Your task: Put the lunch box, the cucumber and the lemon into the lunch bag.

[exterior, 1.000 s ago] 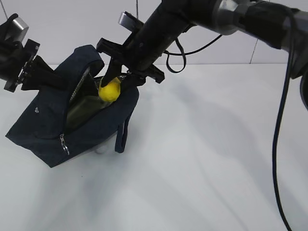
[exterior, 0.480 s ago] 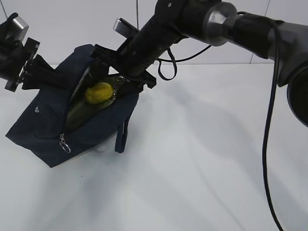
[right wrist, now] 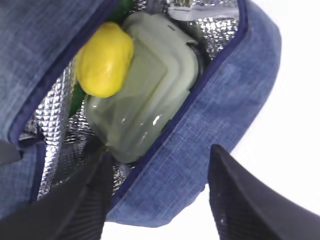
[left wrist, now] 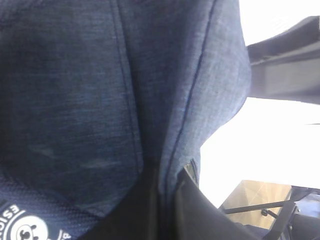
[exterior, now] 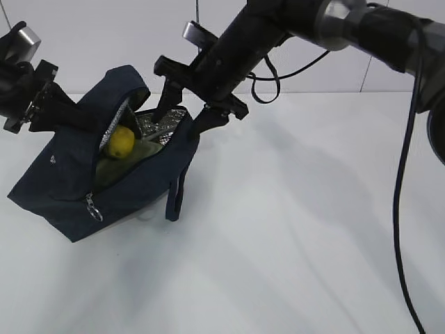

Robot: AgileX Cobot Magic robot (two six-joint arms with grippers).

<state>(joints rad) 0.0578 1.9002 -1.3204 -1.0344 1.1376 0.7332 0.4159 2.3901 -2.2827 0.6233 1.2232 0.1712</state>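
The navy lunch bag (exterior: pixel 62 188) lies tilted on the white table with its top open and foil lining showing. The yellow lemon (exterior: pixel 122 141) rests inside it on the sage-green lid of the lunch box (exterior: pixel 144 150). In the right wrist view the lemon (right wrist: pixel 104 59) lies on the lunch box (right wrist: pixel 145 85), and a sliver of dark green cucumber (right wrist: pixel 76 100) shows beside it. My right gripper (exterior: pixel 182 115) is open and empty just above the bag's opening (right wrist: pixel 157 200). My left gripper (exterior: pixel 54 106) is shut on the bag's flap (left wrist: pixel 165 200), holding it up.
The bag's loop handle (exterior: pixel 177 195) hangs down its front and the zipper ring pull (exterior: pixel 94 212) dangles at the lower end. A white wall stands behind the white table (exterior: pixel 292 229). The right arm's cable (exterior: pixel 403 181) hangs at the right.
My right gripper carried the lemon down into the bag, let go of it and drew back up. The lemon now lies inside the bag. The left gripper has held still.
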